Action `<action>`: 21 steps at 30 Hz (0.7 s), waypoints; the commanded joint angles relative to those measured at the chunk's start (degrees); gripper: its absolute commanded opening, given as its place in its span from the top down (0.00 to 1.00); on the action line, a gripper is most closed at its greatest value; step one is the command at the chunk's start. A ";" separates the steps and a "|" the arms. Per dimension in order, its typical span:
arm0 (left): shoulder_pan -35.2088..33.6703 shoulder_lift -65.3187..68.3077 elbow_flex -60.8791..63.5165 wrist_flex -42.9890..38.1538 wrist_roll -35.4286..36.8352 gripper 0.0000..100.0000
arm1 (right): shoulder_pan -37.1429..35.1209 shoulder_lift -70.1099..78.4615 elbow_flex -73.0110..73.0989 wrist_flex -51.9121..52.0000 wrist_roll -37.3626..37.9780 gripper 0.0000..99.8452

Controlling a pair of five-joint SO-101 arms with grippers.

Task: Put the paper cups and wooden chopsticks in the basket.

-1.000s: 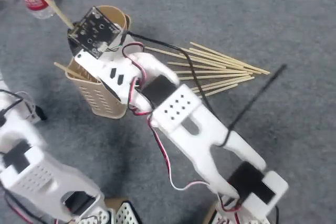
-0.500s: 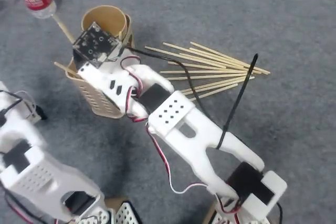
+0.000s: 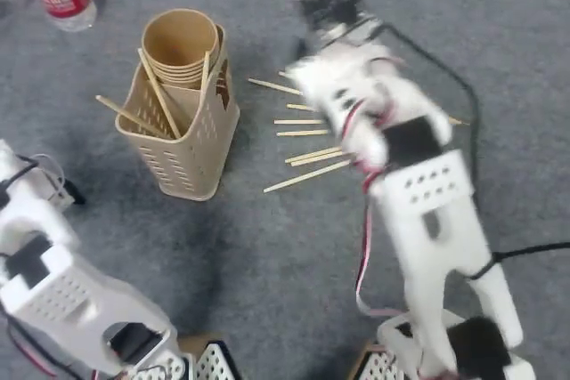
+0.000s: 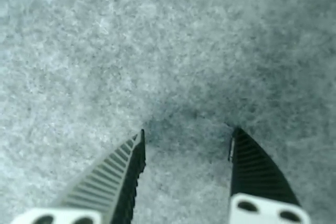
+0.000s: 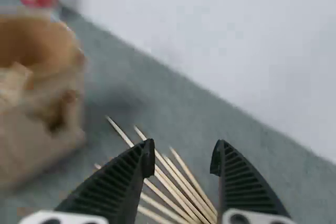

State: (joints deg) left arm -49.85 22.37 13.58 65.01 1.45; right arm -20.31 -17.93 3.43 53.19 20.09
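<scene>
While right gripper (image 5: 182,153) gapes, chopsticks (image 3: 307,156) lie beneath

bright, even overhead light, soft faint shadows

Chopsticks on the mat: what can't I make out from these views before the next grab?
chopsticks: high view, the right arm covers most of the pile; count unknown.
right claw: open over the pile; its height above it cannot be judged.
basket: right wrist view, blurred; contents unreadable there.
paper cups: high view, nested; number unclear.
</scene>
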 commanded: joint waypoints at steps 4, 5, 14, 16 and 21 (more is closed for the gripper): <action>2.64 0.18 0.66 2.81 0.09 0.73 | 6.64 16.84 -0.70 3.65 25.23 0.82; 2.55 0.18 1.01 2.20 0.09 0.73 | 7.08 19.56 -0.70 3.47 27.78 0.82; 1.85 -0.44 2.42 0.97 2.20 0.73 | 8.92 41.54 -11.43 8.04 38.68 0.82; 1.85 -0.44 2.42 0.97 2.29 0.73 | 8.13 45.32 -14.24 11.12 41.32 0.82; 1.85 -0.44 2.42 0.97 2.29 0.73 | 7.43 50.86 -20.48 15.52 44.13 0.82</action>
State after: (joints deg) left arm -49.85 22.11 14.11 65.45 3.30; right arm -12.04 32.62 -11.87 66.81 62.02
